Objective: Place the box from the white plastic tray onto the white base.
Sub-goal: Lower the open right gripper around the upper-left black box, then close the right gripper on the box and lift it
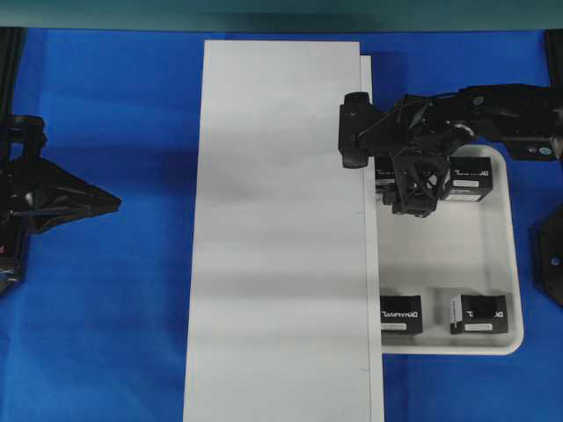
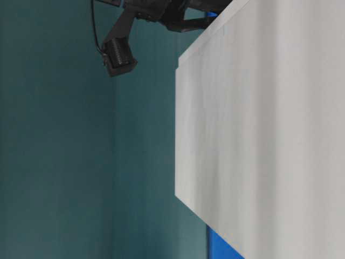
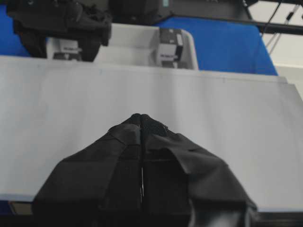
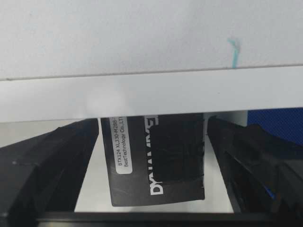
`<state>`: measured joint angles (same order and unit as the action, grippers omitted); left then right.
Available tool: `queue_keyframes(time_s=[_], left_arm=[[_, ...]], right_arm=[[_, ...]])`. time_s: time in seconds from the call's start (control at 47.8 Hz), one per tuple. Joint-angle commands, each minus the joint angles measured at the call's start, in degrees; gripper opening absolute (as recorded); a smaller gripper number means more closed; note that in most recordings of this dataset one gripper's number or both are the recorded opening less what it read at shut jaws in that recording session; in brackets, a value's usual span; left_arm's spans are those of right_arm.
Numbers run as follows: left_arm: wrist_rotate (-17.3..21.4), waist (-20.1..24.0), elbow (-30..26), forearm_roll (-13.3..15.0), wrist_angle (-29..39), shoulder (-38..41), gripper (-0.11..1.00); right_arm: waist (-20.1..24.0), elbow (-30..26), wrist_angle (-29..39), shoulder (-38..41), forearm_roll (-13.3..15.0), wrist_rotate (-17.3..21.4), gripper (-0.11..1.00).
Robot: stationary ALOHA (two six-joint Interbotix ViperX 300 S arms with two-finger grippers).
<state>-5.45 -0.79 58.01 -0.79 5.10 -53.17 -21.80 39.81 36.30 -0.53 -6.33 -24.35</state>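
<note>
Four black boxes with white lettering sit in the white plastic tray [image 1: 497, 264], to the right of the white base [image 1: 281, 229]. My right gripper [image 1: 415, 186] hangs over the far-left box [image 1: 384, 173]. In the right wrist view this box [image 4: 156, 165] lies between the fingers [image 4: 47, 165] of the open right gripper [image 4: 151, 123], with a gap on each side. It sits just beside the base's edge [image 4: 151, 90]. The other boxes are far right [image 1: 471, 180], near left [image 1: 400, 314] and near right [image 1: 479, 314]. My left gripper [image 1: 110, 204] is shut and empty, left of the base.
The left wrist view shows the shut left gripper [image 3: 141, 118] low before the base [image 3: 227, 113], with the tray [image 3: 128, 42], a box [image 3: 169, 45] and the right gripper [image 3: 61, 23] beyond. Blue cloth [image 1: 106, 334] covers the table. A dark mount [image 1: 550, 255] stands at the right edge.
</note>
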Motion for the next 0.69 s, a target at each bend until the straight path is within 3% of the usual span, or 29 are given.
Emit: queue_keyframes(time_s=[0.0,0.188,0.356,0.669], left_arm=[[-0.09,0.0,-1.93,-0.09,-0.18,0.35,-0.07],[-0.09,0.0,-1.93,-0.09,-0.18,0.35,-0.07],[-0.09,0.0,-2.11,-0.09,-0.18,0.26,-0.07],[-0.09,0.09,-2.11,-0.09,-0.18,0.35,-0.07]], right_arm=[[0.18,-0.09,-0.35,0.62,-0.18,0.18,0.99],[0.35,0.7,0.18,0.53,-1.32,0.26,0.9],[0.44,1.14,0.53,0.26,-2.11,0.26,0.58],[0.35,0.97,4.13,-0.62,-2.11,0.7,0.58]])
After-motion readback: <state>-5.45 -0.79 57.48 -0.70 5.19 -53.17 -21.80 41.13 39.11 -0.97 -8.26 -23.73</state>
